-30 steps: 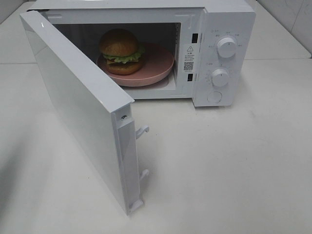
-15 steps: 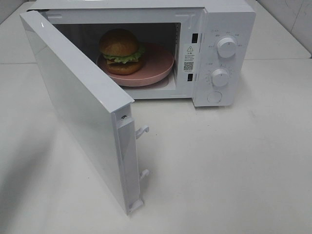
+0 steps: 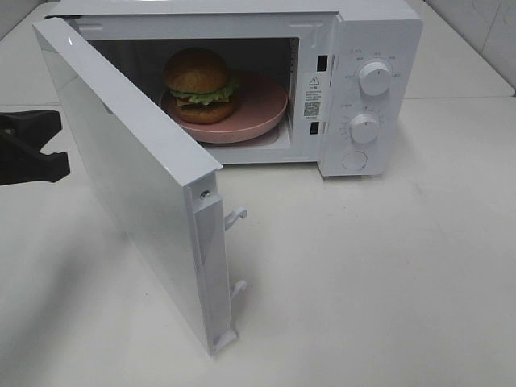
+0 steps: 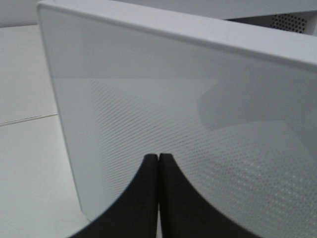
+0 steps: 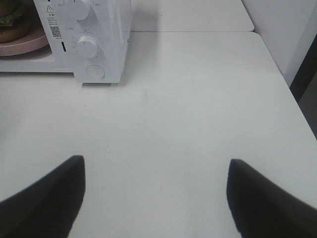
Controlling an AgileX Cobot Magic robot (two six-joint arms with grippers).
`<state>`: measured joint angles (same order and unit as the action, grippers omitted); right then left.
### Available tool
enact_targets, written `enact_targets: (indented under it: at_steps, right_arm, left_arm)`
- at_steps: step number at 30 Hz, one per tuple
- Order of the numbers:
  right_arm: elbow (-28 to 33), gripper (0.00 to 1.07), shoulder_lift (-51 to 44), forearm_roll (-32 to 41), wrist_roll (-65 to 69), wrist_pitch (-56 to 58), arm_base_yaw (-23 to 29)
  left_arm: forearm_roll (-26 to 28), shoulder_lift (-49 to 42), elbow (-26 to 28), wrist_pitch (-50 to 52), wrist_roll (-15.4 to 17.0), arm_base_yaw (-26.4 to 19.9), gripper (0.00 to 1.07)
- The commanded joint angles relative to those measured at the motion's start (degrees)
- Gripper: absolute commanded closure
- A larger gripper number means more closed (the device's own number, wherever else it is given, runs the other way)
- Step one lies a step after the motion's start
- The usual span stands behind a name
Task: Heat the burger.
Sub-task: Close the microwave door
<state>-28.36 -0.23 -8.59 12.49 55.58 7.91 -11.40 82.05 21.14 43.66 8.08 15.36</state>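
Note:
The burger (image 3: 199, 83) sits on a pink plate (image 3: 262, 109) inside the white microwave (image 3: 379, 32), whose door (image 3: 129, 177) stands wide open toward the front left. My left gripper (image 3: 58, 147) is at the left edge, just outside the door's outer face. In the left wrist view the left gripper (image 4: 158, 159) is shut, empty, and pointing at the door panel (image 4: 198, 124). My right gripper (image 5: 154, 161) is open over bare table to the right of the microwave. The right wrist view catches an edge of the burger (image 5: 10, 20) and the plate (image 5: 27, 44).
Two dials (image 3: 375, 78) (image 3: 364, 127) and a round button (image 3: 355, 160) sit on the microwave's right panel. Two latch hooks (image 3: 235, 216) stick out of the door's free edge. The white table (image 3: 387, 282) ends at the right (image 5: 277, 64).
My left gripper has come into the exterior view from the left edge, toward the door's outer face. The burger, plate and door have not moved.

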Motion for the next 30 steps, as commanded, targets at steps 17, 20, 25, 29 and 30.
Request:
enact_targets:
  at_steps: [17,20,25,29,30]
  right_arm:
    - [0.1,0.32,-1.5,0.2,-0.2,-0.2,-0.3]
    - [0.1,0.32,-1.5,0.2,-0.2,-0.2,-0.3]
    - [0.1,0.32,-1.5,0.2,-0.2,-0.2,-0.3]
    - [0.1,0.32,-1.5,0.2,-0.2,-0.2,-0.3]
    - [0.1,0.32,-1.5,0.2,-0.2,-0.2,-0.3]
  left_arm:
    - [11.9,13.6,12.9,0.7,-6.4,13.8,1.07]
    - [13.0,15.2,15.3,0.5,-6.6,15.1,1.07]
    - [14.4,18.1,19.9,-1.5,-7.0,16.9,1.07]
    - [16.3,20.2,23.5,-3.5,-8.5,18.3,1.07]
    - [16.8,21.3,25.7,-3.8,-9.3,19.1,1.07]
